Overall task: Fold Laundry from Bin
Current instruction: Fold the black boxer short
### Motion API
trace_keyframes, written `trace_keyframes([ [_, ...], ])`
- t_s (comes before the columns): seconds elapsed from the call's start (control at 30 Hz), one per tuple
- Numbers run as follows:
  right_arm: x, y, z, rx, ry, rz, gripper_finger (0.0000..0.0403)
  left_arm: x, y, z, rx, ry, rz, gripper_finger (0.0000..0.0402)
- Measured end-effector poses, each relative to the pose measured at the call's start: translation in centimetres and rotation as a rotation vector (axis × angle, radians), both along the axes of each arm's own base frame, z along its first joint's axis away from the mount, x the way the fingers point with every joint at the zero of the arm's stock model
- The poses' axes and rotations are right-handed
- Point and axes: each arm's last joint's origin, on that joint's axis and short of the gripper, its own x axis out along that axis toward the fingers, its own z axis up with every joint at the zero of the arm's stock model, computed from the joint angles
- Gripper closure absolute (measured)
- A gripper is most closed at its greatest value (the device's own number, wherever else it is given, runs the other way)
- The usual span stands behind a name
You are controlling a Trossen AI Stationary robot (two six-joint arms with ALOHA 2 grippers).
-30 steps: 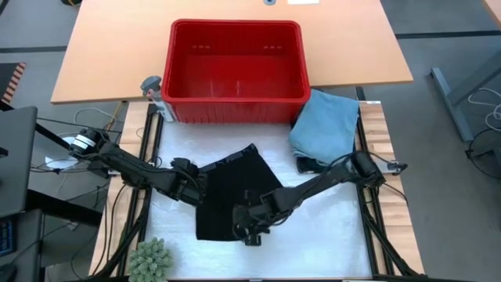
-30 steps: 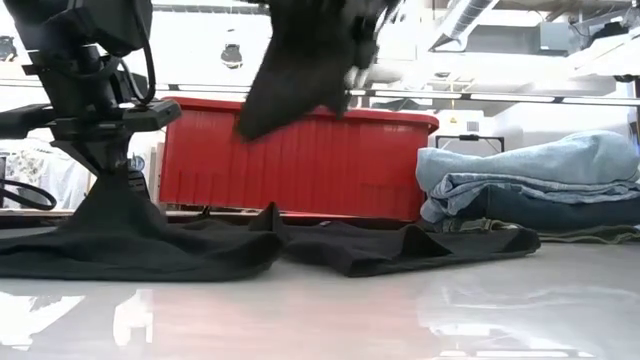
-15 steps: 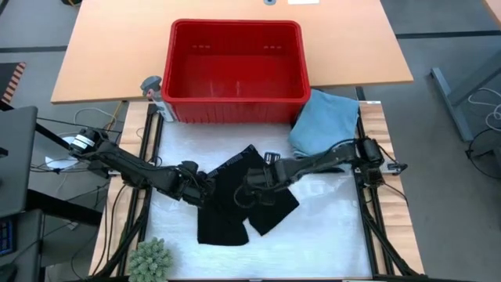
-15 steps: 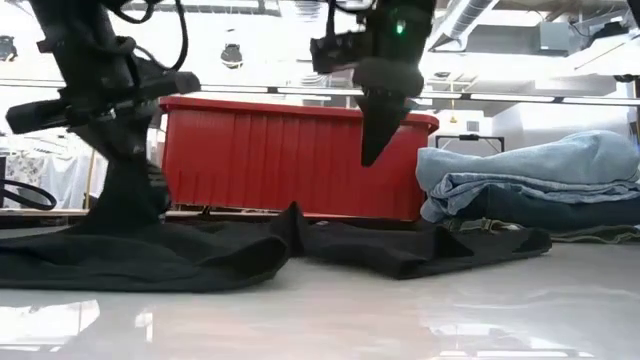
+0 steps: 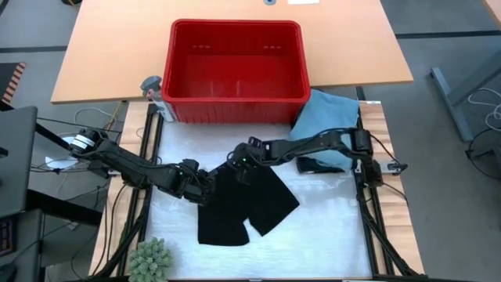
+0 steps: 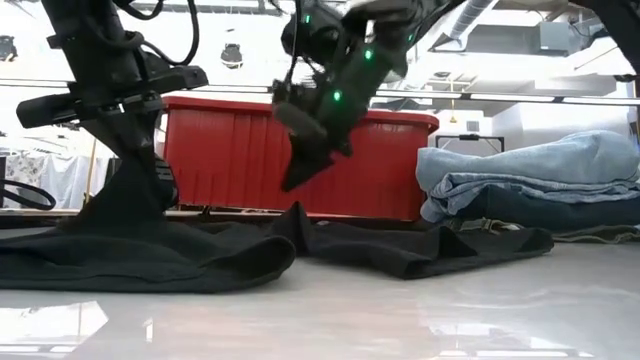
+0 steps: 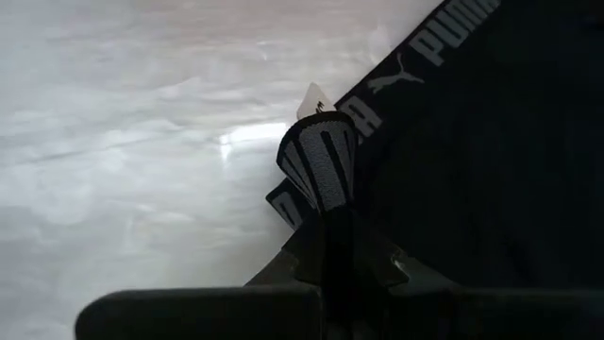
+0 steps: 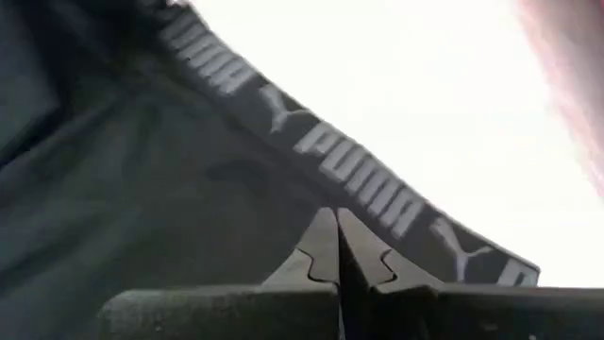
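A black garment with a lettered grey waistband lies spread on the white tabletop, with two legs toward the near edge. My left gripper is shut on the waistband at the garment's left side. My right gripper hovers over the garment's far end. It is shut with nothing between its fingers and slants down clear of the cloth in the low view. The red bin stands at the far edge. Folded light-blue laundry lies stacked to the right of the bin. My left gripper pinches a raised fold of the waistband between its two fingers, at the garment's left end. It comes slanting down from the table's left. The cloth rises in a taut cone to the fingers, and the rest of the garment lies on the table.
A green spiky ball sits at the near left corner. A small grey object stands by the bin's left near corner. A dark item lies under the folded stack's near edge. Bare white tabletop lies near and right of the garment.
My right gripper has travelled from the garment's near end toward the far edge, over the waistband. The cloth already lay flat a second ago, with one leg spread toward the right. My left gripper has kept its hold and drawn the waistband slightly higher.
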Motion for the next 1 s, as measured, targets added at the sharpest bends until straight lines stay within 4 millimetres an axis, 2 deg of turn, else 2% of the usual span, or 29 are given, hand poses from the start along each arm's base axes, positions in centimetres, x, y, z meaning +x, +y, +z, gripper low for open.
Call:
trace_keyframes([
  [0.23,1.7,0.1,-4.0,0.016,0.015,0.025,0.0388,-0.4,0.1,0.5,-0.017,-0.003,0.000,0.0400],
  [0.3,1.9,0.2,-5.7,0.047,0.053,0.033,0.0388,-0.7,0.3,0.9,-0.014,-0.010,0.006,0.0400],
  [0.5,4.3,0.4,-6.8,0.078,0.023,0.058,0.0388,-2.3,0.8,2.7,-0.023,-0.059,0.021,0.0400],
  [0.77,9.1,1.1,-6.3,0.123,-0.033,0.128,0.0388,-4.1,2.0,5.3,-0.022,-0.203,0.061,0.0400],
  [0.9,10.2,1.0,-4.4,0.108,0.000,0.161,0.0388,-4.6,2.3,5.7,-0.019,-0.209,0.068,0.0400],
  [1.0,10.0,0.7,-1.8,0.070,0.037,0.169,0.0381,-4.8,2.4,5.5,-0.008,-0.179,0.082,0.0400],
])
